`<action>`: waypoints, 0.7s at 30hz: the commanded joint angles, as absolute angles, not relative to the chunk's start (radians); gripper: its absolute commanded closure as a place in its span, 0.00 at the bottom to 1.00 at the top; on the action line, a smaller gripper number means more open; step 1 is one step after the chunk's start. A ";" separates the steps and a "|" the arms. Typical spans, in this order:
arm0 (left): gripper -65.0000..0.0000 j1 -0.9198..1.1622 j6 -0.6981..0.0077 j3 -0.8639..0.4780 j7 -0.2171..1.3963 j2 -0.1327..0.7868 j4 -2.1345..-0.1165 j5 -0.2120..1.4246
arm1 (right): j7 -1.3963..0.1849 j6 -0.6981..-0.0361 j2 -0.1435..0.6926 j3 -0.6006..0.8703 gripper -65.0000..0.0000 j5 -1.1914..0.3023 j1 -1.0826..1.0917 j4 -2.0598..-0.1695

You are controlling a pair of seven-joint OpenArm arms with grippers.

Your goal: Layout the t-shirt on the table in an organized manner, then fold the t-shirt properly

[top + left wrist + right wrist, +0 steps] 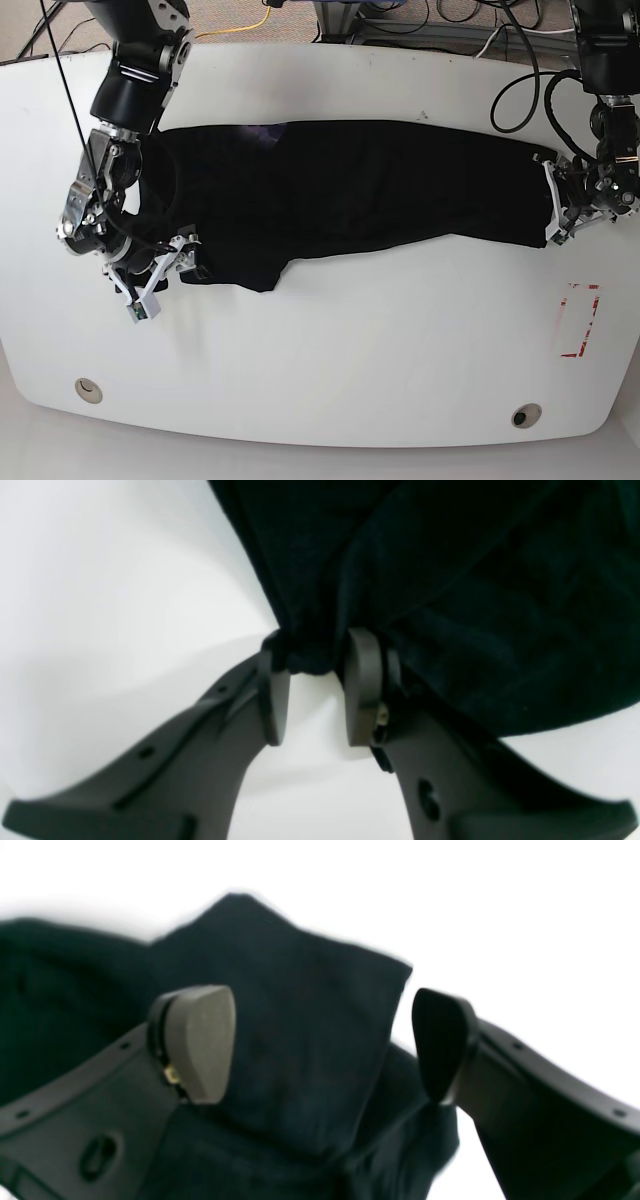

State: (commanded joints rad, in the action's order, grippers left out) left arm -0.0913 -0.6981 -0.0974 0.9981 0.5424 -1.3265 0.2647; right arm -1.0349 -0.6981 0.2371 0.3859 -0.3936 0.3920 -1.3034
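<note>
Bench [330,370]: large, smooth white top with rounded corners, one small round hole [87,389] near the front left, another [525,414] near the front right, and a red tape rectangle [580,320] at the right side. Behind its far edge: brownish floor and loose cables, among them a yellow cable [245,22].

T-shirt [350,195]: plain black, soft wrinkled cloth, stretched lengthwise across the far half of the bench.

Left end effector [312,667]: fingers closed on a bunched edge of the t-shirt, at the cloth's right end in the base view.

Right end effector [322,1040]: fingers spread apart over a folded flap of cloth, gripping nothing.

Both wrist views are blurred; collar and sleeves cannot be told apart, and both arms are cut off by the base view's top edge.
</note>
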 joint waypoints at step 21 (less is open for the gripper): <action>0.74 -0.099 -0.698 -0.119 0.998 0.561 -1.326 0.268 | -0.769 -0.698 0.297 0.237 0.20 -0.404 0.484 -0.852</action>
State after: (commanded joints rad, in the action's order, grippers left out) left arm -0.0990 -0.6981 -0.1189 0.9981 0.5608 -1.3265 0.2677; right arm -0.7695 -0.6981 0.2969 0.2371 -0.4043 0.4841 -0.8523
